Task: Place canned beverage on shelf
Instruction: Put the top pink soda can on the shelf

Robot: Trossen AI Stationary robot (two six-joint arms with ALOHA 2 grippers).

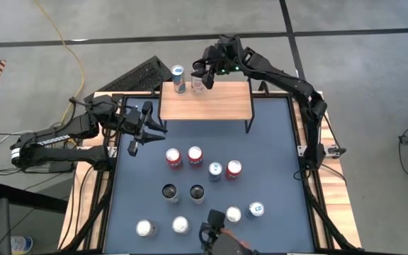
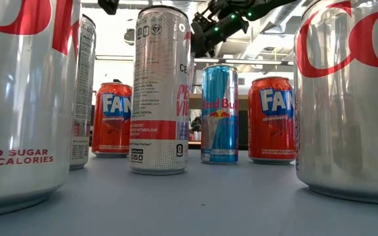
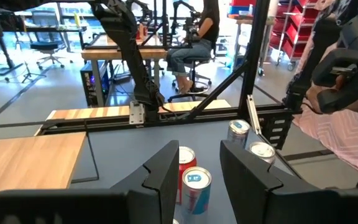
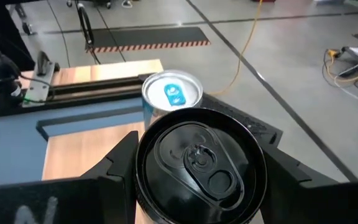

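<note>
The can [image 4: 199, 163] with the black top sits between the right gripper's [image 1: 202, 76] fingers, clamped at the back edge of the shelf [image 1: 205, 101]. Going left to right: the left gripper [image 1: 144, 128] hovers over the blue table [image 1: 275, 142] just beside the shelf's left end, its fingers a little apart around nothing. A blue-topped can [image 1: 178, 78] stands at the shelf's back-left corner, just beside the held one. In front of the shelf, more cans stand in loose rows on the table, among them three red ones [image 1: 173, 157].
</note>
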